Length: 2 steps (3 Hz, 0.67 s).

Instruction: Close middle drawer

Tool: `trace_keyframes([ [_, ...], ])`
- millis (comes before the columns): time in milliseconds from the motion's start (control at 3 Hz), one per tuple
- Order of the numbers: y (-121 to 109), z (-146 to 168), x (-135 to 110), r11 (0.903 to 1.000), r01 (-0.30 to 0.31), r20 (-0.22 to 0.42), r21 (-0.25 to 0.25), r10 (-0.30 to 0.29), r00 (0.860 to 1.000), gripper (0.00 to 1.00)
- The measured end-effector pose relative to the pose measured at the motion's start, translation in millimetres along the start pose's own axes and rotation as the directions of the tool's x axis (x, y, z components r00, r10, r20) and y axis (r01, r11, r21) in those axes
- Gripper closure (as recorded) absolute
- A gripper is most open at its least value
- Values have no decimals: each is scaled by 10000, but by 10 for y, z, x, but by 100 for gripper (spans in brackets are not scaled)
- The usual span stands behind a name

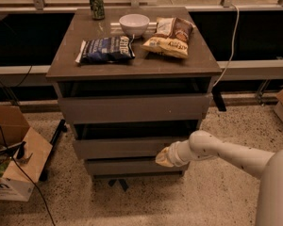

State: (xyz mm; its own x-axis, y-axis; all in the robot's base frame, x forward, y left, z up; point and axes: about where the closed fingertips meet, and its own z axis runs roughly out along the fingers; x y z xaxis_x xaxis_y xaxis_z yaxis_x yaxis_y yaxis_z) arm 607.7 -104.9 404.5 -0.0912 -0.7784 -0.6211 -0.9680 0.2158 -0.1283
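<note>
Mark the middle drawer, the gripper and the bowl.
middle drawer (pixel 118 148): camera view, front panel.
gripper (pixel 162 158): camera view, tan tip, at the drawer front's right end.
bowl (pixel 134 28): camera view, outer wall.

You see the cream gripper (pixel 163 158) at lower centre by the grey-brown middle drawer (pixel 118 148), and a dark blue bag (pixel 106 49), white bowl (pixel 134 23) and green can (pixel 97 4) above.
</note>
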Motion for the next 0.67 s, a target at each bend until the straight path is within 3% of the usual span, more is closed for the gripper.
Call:
trace_keyframes([
  [333, -352, 100, -133, 9914, 187, 710, 1299, -281, 9971, 100],
  [667, -738, 189, -224, 9765, 241, 1279, 2144, -525, 9904, 100],
])
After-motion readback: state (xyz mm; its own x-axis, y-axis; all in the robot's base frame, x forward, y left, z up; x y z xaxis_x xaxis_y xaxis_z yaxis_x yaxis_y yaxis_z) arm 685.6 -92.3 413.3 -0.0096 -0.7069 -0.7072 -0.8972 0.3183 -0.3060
